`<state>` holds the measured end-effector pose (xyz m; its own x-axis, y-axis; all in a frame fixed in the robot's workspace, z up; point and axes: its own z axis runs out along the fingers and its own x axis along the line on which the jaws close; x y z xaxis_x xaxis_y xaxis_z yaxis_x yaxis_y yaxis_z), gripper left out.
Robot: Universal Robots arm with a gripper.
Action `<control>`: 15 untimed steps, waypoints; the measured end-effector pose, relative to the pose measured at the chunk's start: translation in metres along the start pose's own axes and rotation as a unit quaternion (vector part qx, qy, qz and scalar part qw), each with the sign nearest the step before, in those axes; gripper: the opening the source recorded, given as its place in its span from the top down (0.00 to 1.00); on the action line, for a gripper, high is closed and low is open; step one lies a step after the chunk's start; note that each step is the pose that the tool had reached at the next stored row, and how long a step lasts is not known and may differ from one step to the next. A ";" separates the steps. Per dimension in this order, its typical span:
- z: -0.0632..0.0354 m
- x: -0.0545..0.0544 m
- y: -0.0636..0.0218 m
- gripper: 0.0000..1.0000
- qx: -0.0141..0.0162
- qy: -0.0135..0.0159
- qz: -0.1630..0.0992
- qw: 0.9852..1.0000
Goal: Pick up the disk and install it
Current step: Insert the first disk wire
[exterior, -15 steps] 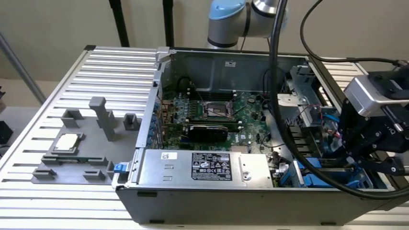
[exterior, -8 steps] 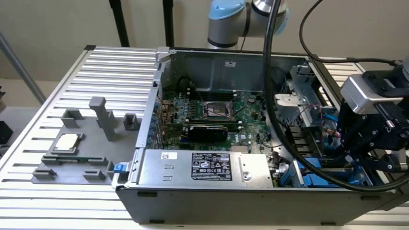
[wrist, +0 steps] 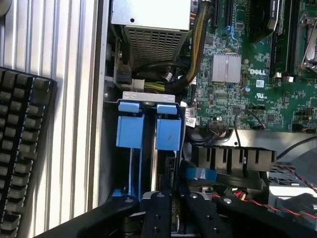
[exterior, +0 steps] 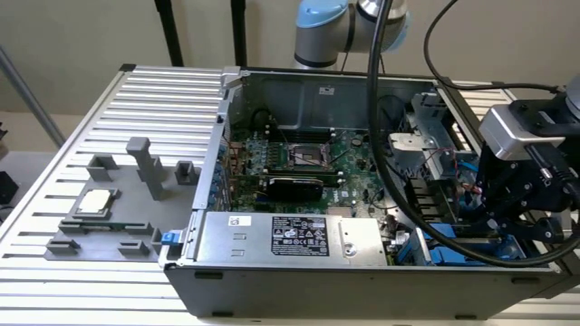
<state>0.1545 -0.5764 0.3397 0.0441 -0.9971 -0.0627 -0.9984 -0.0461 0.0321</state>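
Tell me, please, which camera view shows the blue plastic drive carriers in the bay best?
The wrist view: the two blue plastic drive carriers stand side by side, seen end-on. In the exterior view they are partly hidden behind black cables.

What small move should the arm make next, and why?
Probably a gentle push to seat the disk: the gripper sits right over it, and it stands edge-on in the drive bay beside a second blue carrier.

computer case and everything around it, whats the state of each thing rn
computer case: side open, motherboard exposed
CPU socket: empty
CPU chip: lying on the grey fixture, outside the case
drive bays: two blue carriers seated side by side
gripper: low over the drive bays, at the case's corner
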 end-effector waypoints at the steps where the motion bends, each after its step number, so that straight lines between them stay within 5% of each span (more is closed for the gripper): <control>1: -0.0001 0.000 0.0001 1.00 0.000 0.000 0.002 1.000; 15: 0.0009 -0.002 0.0007 1.00 0.002 0.003 0.033 0.999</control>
<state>0.1537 -0.5746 0.3390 -0.0219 -0.9982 -0.0552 -0.9993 0.0202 0.0318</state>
